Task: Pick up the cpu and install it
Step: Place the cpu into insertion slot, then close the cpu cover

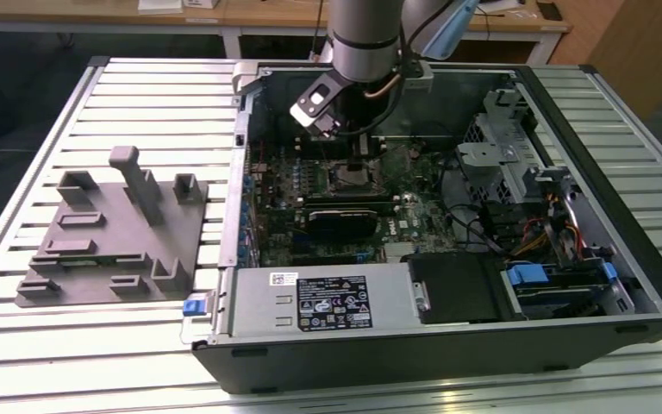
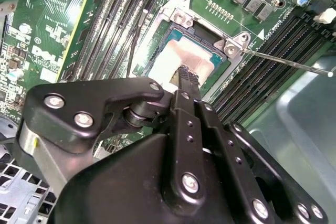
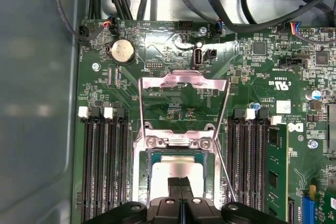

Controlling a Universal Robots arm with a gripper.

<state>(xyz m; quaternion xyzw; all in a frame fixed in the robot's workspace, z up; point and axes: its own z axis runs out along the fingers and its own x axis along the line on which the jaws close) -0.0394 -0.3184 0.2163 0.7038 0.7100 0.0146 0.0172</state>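
Observation:
The cpu [image 2: 160,61] lies flat in the motherboard socket [image 2: 181,17], its silvery top facing up; the first wrist view shows the cpu [image 3: 176,162] inside the metal frame. The socket's load plate [image 3: 184,80] is swung open, and the thin lever [image 2: 289,60] sticks out to one side. My gripper [image 2: 184,73] hangs straight over the chip with its two black fingers pressed together and their tips at the chip's top face. Nothing sits between the fingers [image 3: 180,183]. In the exterior view the gripper [image 1: 358,153] reaches down into the open computer case.
The open computer case [image 1: 607,172] lies on a slatted metal table [image 1: 135,103]. A grey plastic tray with upright posts [image 1: 113,233] stands on the exterior view's left. Memory slots [image 3: 102,161] flank the socket. Cables [image 1: 481,224] and a drive cage [image 1: 503,147] crowd the case's right.

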